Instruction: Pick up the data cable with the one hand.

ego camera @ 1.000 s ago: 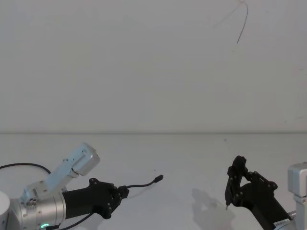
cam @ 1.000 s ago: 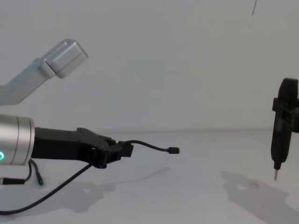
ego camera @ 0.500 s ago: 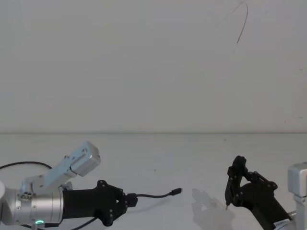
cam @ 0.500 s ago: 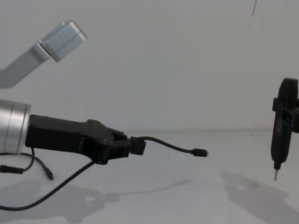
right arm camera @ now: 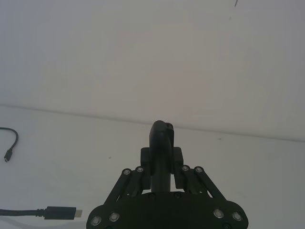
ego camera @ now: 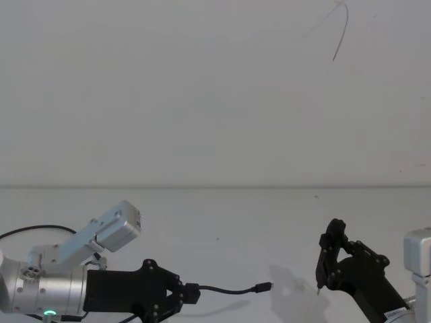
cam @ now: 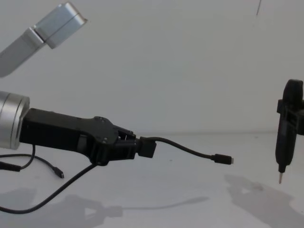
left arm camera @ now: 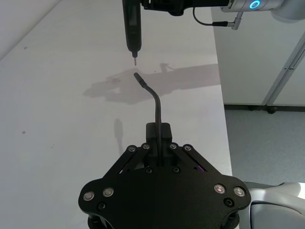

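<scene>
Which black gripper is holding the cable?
The left gripper, on the silver wrist: it pinches the data cable. The right gripper holds a pointed tool instead.

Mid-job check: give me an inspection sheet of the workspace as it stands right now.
Surface: white table, bare apart from shadows.
Job's things: data cable gripped near one end, its plug sticking out above the table towards the right arm.
Clutter: nothing seen.
Grippers: left gripper shut on the data cable, low over the table on the left; right gripper shut on a black pointed tool, tip down, on the right.
Cables: the data cable's slack trails from the left gripper down to the table; a thin black wire dangles by the left arm.
Surroundings: plain white wall; grey floor past the table edge.
</scene>
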